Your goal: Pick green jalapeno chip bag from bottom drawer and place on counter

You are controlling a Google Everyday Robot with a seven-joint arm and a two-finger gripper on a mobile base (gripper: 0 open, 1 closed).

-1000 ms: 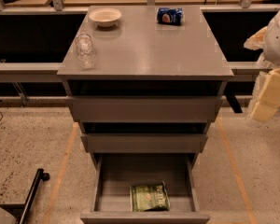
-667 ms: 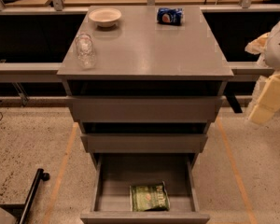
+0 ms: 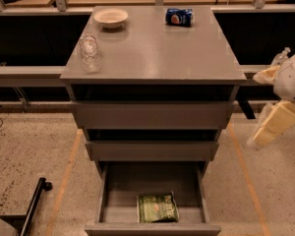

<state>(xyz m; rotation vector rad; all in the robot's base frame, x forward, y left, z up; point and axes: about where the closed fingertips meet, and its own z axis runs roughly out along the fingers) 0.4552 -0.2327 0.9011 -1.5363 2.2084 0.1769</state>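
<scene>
The green jalapeno chip bag (image 3: pixel 157 208) lies flat in the open bottom drawer (image 3: pixel 113 200), near its front and slightly right of centre. The two upper grey drawers are partly pulled out above it. The counter (image 3: pixel 157 48) is the cabinet's flat grey top. My gripper (image 3: pixel 268 129) hangs at the right edge of the camera view, beside the cabinet at the height of the upper drawers. It is well to the right of and above the bag and touches nothing. Its white arm (image 3: pixel 292 77) runs out of view.
On the counter stand a pale bowl (image 3: pixel 110 17) at the back left, a clear plastic bottle (image 3: pixel 90 52) at the left edge and a blue crushed can (image 3: pixel 179 16) at the back right. A black bar (image 3: pixel 32 205) lies on the speckled floor at the lower left.
My arm and gripper have moved downward along the cabinet's right side. The bag, the drawers and the things on the counter have not moved.
</scene>
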